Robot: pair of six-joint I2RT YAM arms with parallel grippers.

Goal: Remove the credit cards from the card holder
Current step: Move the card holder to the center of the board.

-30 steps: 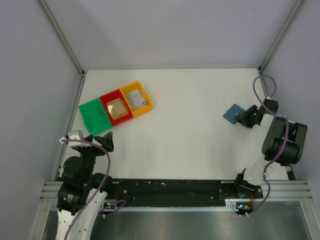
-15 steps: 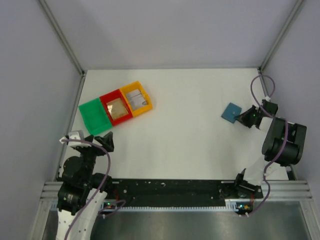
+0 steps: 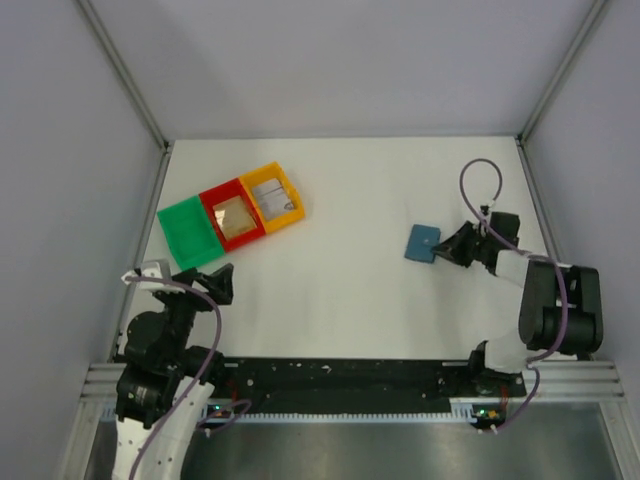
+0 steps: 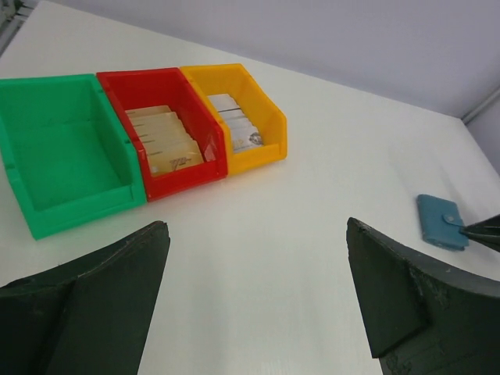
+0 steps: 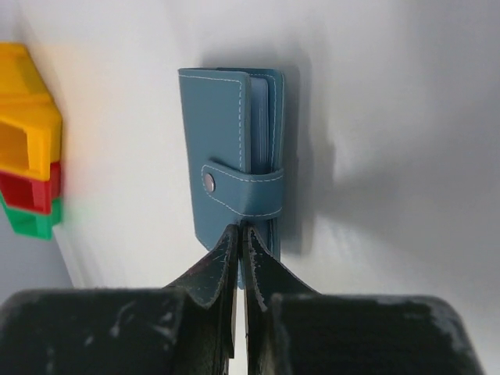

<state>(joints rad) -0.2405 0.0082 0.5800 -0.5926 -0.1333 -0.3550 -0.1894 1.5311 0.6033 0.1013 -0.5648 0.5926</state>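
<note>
The card holder [image 3: 422, 243] is a small blue wallet held just above the white table right of centre, its snap strap fastened. It also shows far right in the left wrist view as the card holder [image 4: 441, 221]. My right gripper [image 3: 447, 247] is shut, its tips pinched over the near edge of the card holder [image 5: 226, 148] just below the strap. Any credit cards inside it are hidden; only pale pocket edges [image 5: 262, 117] show. My left gripper [image 3: 215, 285] hovers open and empty at the near left, jaws wide in the left wrist view [image 4: 256, 226].
Three plastic trays stand in a row at the back left: green tray [image 3: 190, 232], red tray [image 3: 232, 215] holding tan cards [image 4: 160, 137], yellow tray [image 3: 272, 197] holding pale cards [image 4: 234, 125]. Grey walls enclose the table on three sides.
My right gripper closed at the card holder's edge, then moved left toward the table's middle, and the card holder moved with it. The left arm has barely moved.
</note>
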